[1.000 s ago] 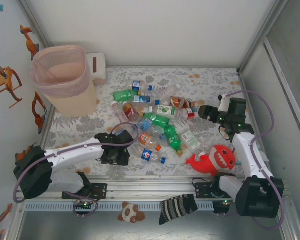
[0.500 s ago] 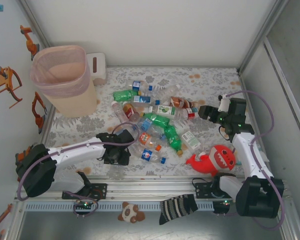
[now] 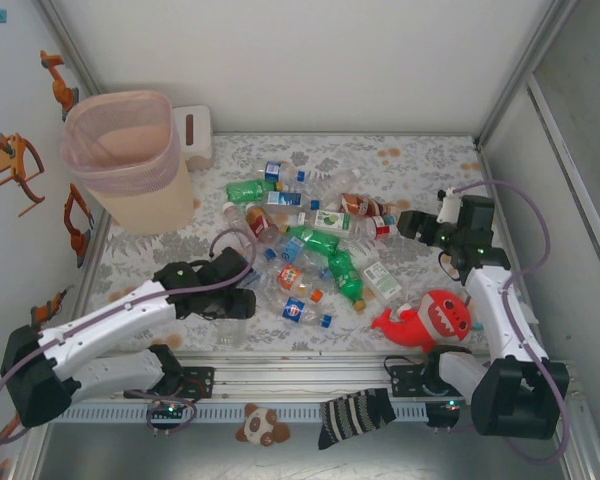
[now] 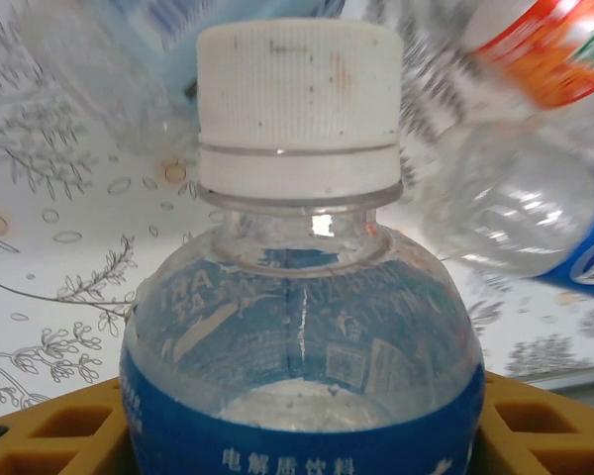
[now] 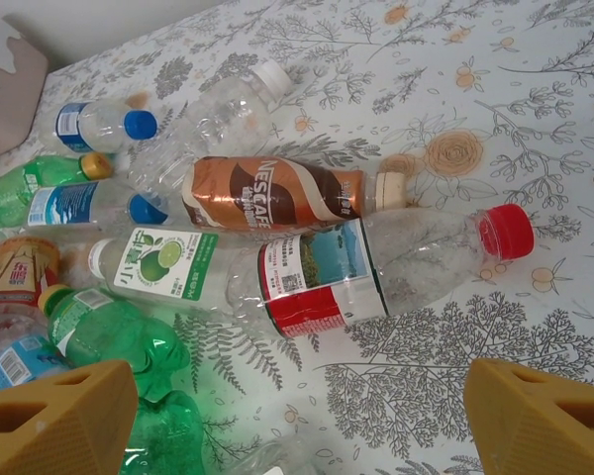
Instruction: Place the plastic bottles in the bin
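Several plastic bottles point(image 3: 315, 245) lie scattered in a pile mid-table. The pale-pink bin point(image 3: 115, 98) stands at the far left. My left gripper point(image 3: 238, 300) is at the pile's near left edge. It is shut on a clear bottle point(image 4: 302, 327) with a blue label and a white cap, gripped by the body between the yellow fingers point(image 4: 49, 430). My right gripper point(image 3: 407, 224) hovers open over the pile's right side. Just ahead of its jaws point(image 5: 297, 426) lie a red-capped, red-labelled bottle point(image 5: 376, 272), a brown Nescafe bottle point(image 5: 277, 193) and green bottles point(image 5: 109, 332).
A small white box point(image 3: 193, 135) stands beside the bin. A red plush toy point(image 3: 430, 320) lies near the right arm's base. A striped sock point(image 3: 355, 415) and a small plush point(image 3: 262, 425) lie below the table's front rail. Walls close in the table on three sides.
The left jaws have narrowed onto the blue-labelled bottle, and the left arm has swung its elbow leftward and raised its gripper. The right arm has stayed still.
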Controlling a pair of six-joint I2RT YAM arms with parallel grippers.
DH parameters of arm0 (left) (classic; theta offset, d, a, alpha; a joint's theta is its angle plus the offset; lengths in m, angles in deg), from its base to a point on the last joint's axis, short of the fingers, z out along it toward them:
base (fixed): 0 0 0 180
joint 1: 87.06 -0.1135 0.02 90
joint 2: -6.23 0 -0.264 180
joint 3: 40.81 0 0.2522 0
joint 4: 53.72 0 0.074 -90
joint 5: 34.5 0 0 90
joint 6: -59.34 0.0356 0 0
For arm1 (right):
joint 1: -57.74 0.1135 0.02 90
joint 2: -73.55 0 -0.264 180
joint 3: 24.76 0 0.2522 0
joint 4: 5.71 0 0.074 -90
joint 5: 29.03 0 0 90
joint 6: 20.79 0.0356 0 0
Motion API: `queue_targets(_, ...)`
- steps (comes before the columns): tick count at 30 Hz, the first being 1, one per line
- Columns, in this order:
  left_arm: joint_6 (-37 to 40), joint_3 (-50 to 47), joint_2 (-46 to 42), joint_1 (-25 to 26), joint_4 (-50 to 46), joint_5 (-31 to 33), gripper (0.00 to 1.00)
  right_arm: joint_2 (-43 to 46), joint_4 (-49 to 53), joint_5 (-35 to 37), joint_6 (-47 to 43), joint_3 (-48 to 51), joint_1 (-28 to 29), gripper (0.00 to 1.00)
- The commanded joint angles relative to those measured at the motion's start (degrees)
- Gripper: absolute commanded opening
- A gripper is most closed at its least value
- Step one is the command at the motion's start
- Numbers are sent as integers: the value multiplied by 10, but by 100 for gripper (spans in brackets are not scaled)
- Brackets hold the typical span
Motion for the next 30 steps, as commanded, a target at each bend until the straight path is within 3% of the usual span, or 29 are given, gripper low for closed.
queue_targets(1,38,51,-17,-17,-42,19,57,18,16,-1,5,-22,5,85)
queue_targets(16,243,327,78,-245,-47,-59,54,43,59,4,5,-49,5,85)
queue_targets(30,332,585,239,-439,2,-119,54,51,85,9,9,-76,8,84)
